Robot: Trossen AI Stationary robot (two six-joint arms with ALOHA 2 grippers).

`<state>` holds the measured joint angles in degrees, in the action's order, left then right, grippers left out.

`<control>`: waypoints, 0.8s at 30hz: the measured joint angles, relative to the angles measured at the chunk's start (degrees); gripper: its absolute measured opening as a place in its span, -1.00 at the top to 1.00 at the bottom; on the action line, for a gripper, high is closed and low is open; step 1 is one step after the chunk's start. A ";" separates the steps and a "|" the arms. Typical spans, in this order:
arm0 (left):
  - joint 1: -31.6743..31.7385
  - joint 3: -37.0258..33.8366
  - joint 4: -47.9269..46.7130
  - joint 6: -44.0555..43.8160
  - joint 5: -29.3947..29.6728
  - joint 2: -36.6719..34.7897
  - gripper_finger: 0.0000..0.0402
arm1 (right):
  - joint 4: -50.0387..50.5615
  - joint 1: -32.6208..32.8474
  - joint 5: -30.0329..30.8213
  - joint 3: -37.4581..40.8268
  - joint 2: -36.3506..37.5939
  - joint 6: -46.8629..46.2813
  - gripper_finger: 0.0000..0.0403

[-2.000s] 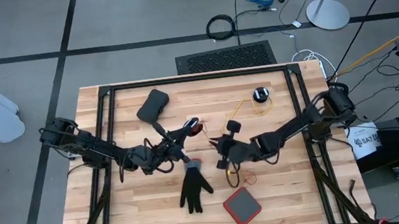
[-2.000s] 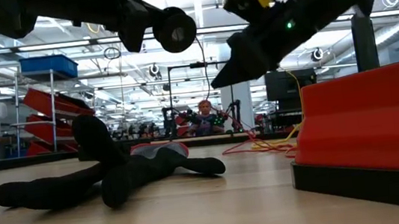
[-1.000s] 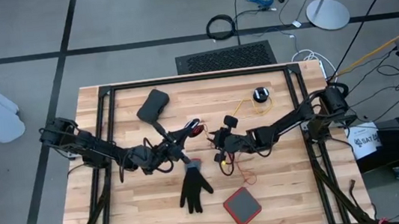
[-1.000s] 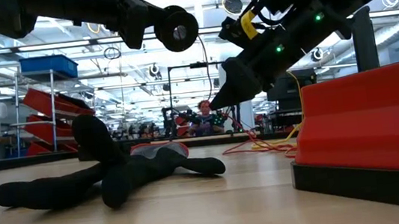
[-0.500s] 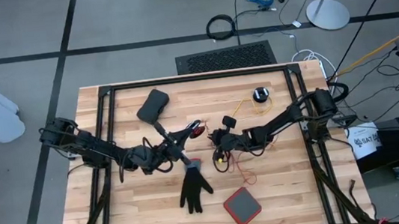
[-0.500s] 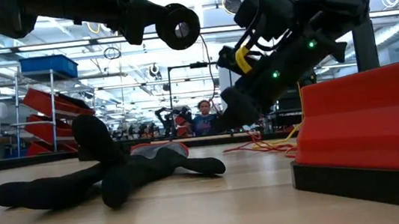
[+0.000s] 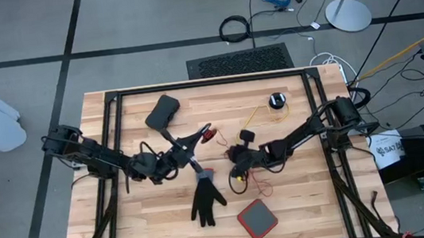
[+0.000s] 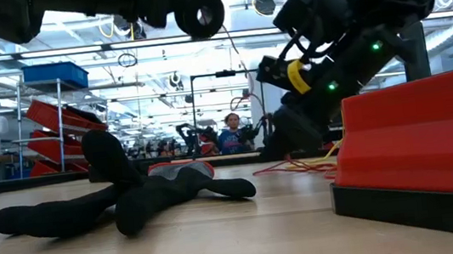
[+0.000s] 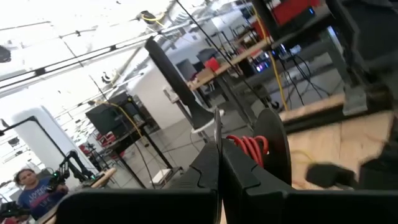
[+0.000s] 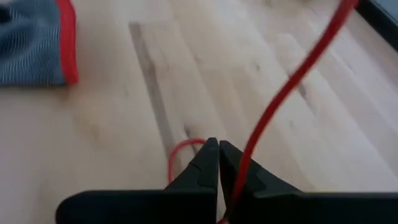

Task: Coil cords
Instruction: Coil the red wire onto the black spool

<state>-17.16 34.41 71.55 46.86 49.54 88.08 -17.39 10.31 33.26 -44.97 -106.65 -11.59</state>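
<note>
Mid-worktop, the right gripper (image 7: pixel 234 167) pinches a loose cord (image 10: pixel 292 87), the left gripper (image 7: pixel 202 131) clamps a red coil (image 9: pixel 250 147) aloft. Most cord (image 7: pixel 258 114) remains uncoiled toward the far-edge puck (image 7: pixel 275 100).

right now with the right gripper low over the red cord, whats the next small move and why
Probably lift the right gripper slightly and draw the red cord toward the left gripper. Its fingers look pinched shut on the cord just above the table, while the left gripper holds the spooled red end raised.
</note>
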 joint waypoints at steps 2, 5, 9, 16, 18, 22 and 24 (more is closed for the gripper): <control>0.25 0.00 1.85 -0.02 -0.05 -0.05 1.00 | 0.77 0.61 0.21 0.00 0.00 -0.59 1.00; 0.68 0.00 4.36 -0.05 -0.15 -0.05 1.00 | 1.96 1.61 1.49 0.00 0.00 -1.14 1.00; 1.04 0.00 8.80 0.01 -0.24 -0.05 1.00 | 4.22 2.72 1.82 -0.02 0.03 -1.95 1.00; 1.46 0.00 11.69 1.70 -1.33 -0.61 1.00 | 21.79 6.23 2.73 -0.02 6.12 -9.84 1.00; 1.50 0.00 11.62 1.74 -1.56 -0.64 1.00 | 28.24 8.15 2.59 -0.02 9.42 -13.45 1.00; 1.49 0.00 11.68 1.70 -2.92 -0.92 1.00 | 38.26 12.01 -2.92 -0.03 16.48 -20.56 1.00; 1.62 0.00 11.59 1.54 -3.22 -0.92 1.00 | 40.49 14.05 -7.61 -0.04 19.57 -22.94 1.00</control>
<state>-15.54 34.41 83.13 48.40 46.32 87.15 23.10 24.36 25.64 -45.01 -87.08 -34.53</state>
